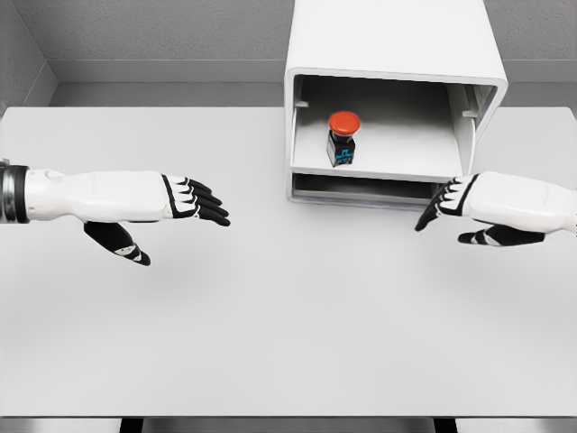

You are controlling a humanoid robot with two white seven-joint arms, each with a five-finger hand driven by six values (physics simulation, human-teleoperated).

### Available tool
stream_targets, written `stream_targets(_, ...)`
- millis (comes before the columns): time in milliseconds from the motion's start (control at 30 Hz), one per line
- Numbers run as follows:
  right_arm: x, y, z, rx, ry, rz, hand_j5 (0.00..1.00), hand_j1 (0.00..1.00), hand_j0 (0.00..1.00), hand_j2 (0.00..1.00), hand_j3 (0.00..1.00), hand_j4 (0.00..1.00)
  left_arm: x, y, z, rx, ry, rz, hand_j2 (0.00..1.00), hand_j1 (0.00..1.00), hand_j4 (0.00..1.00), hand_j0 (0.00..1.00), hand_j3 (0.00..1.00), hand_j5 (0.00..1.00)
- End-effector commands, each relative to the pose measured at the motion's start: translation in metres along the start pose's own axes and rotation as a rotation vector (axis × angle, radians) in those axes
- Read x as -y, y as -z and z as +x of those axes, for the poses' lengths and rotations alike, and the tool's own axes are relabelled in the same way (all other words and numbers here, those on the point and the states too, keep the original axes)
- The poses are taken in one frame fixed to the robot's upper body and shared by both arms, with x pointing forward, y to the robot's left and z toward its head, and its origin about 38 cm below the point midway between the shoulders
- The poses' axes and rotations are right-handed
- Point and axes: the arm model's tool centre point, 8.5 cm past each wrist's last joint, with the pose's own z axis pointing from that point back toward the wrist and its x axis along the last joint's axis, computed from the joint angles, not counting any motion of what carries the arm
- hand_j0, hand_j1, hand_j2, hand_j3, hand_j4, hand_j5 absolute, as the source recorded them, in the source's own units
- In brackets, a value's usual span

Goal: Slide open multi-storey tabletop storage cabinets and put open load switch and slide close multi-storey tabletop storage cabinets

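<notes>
Looks like the load switch is already sitting in the open drawer up-left of the empty, loose-fingered right hand, so next it pushes the drawer shut; left hand idles open.

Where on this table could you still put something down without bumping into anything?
The bare table between the left robot hand and the right robot hand, and all along its near edge, is free. It is crowded only at the cabinet, where the right hand sits by the lower front corner and the red-capped switch stands on the shelf.
</notes>
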Motion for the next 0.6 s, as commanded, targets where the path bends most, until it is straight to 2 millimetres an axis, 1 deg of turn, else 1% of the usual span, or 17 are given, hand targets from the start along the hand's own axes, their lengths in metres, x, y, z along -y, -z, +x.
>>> stream_targets(0, -0.008, 0.006, 0.0, 0.012, 0.024, 0.007, 0.7, 0.7, 0.7, 0.7, 0.7, 0.7, -0.001, 0.0, 0.0, 0.0, -0.006, 0.005, 1.0, 1.0, 1.0, 1.0, 1.0, 1.0)
stream_targets(33, -0.008, 0.01, 0.001, 0.021, 0.024, 0.009, 0.71, 0.71, 0.71, 0.71, 0.71, 0.71, -0.001, 0.0, 0.0, 0.002, -0.005, 0.005, 1.0, 1.0, 1.0, 1.0, 1.0, 1.0)
stream_targets(100, -0.006, 0.011, 0.0, 0.021, 0.018, 0.008, 0.71, 0.71, 0.71, 0.71, 0.71, 0.71, 0.0, 0.0, 0.001, 0.003, -0.005, 0.003, 1.0, 1.0, 1.0, 1.0, 1.0, 1.0)
stream_targets(200, -0.003, 0.014, -0.007, 0.011, 0.021, -0.003, 0.71, 0.71, 0.71, 0.71, 0.71, 0.71, 0.0, 0.001, 0.001, 0.005, -0.004, 0.003, 1.0, 1.0, 1.0, 1.0, 1.0, 1.0)
stream_targets(300, 0.0, 0.013, -0.015, -0.009, 0.029, -0.019, 0.71, 0.71, 0.71, 0.71, 0.71, 0.71, 0.0, 0.0, 0.0, 0.001, -0.006, 0.003, 1.0, 1.0, 1.0, 1.0, 1.0, 1.0)
stream_targets(433, 0.002, 0.014, -0.017, -0.01, 0.025, -0.022, 0.71, 0.71, 0.71, 0.71, 0.71, 0.71, -0.001, -0.001, 0.0, 0.0, -0.005, 0.004, 1.0, 1.0, 1.0, 1.0, 1.0, 1.0)
stream_targets(567, 0.002, 0.015, -0.023, -0.022, 0.037, -0.024, 0.71, 0.71, 0.71, 0.71, 0.71, 0.71, -0.001, -0.001, 0.0, 0.0, -0.005, 0.004, 1.0, 1.0, 1.0, 1.0, 1.0, 1.0)
